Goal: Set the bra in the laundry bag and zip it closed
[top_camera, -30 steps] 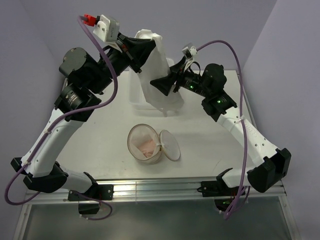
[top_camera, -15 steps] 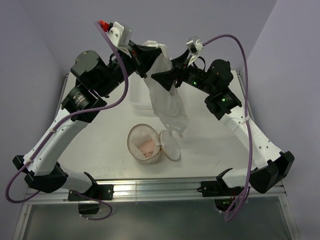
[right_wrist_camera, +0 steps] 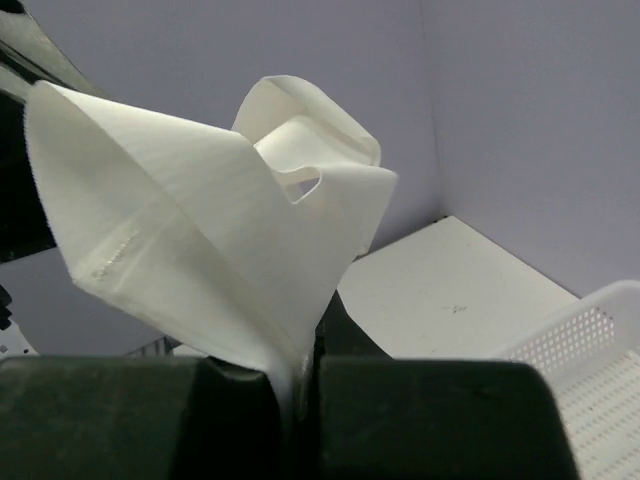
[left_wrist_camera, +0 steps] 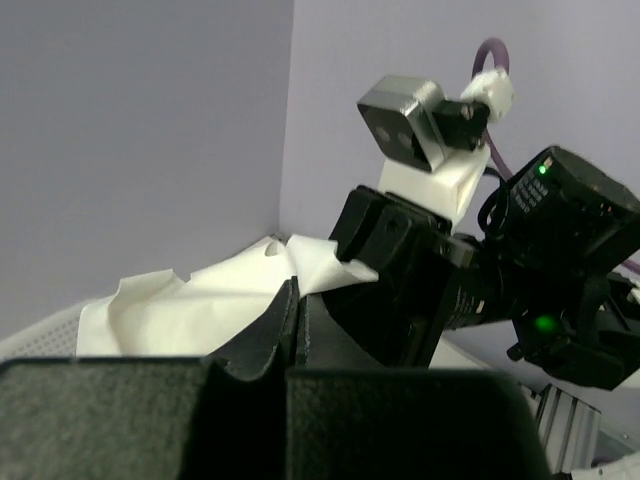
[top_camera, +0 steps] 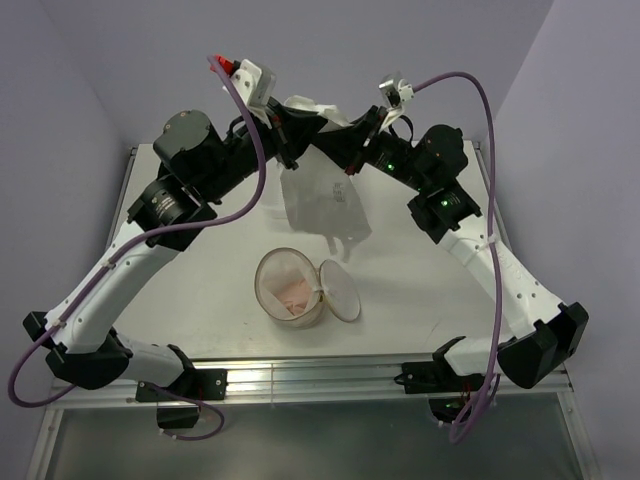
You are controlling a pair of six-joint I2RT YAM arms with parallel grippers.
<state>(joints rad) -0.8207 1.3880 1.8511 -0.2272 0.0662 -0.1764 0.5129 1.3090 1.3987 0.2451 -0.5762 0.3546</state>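
Note:
The white bra [top_camera: 320,205] hangs in the air at the back of the table, held by both grippers. My left gripper [top_camera: 293,143] is shut on its upper left edge; in the left wrist view the jaws [left_wrist_camera: 296,290] are pressed together with the white cloth [left_wrist_camera: 190,310] at their tips. My right gripper [top_camera: 342,150] is shut on the upper right edge, with the fabric [right_wrist_camera: 220,230] fanning up out of the closed jaws [right_wrist_camera: 305,350]. The peach mesh laundry bag [top_camera: 290,285] stands below, its round lid [top_camera: 340,290] flipped open to the right.
A white perforated basket [right_wrist_camera: 590,370] sits on the table at the back, mostly behind the hanging garment in the top view. Purple walls close in on the back and both sides. Both arms meet high above the table's far half.
My right gripper has shut on the bra's edge. The left arm has lowered the garment a little, and it now hangs from both grippers instead of from the left alone.

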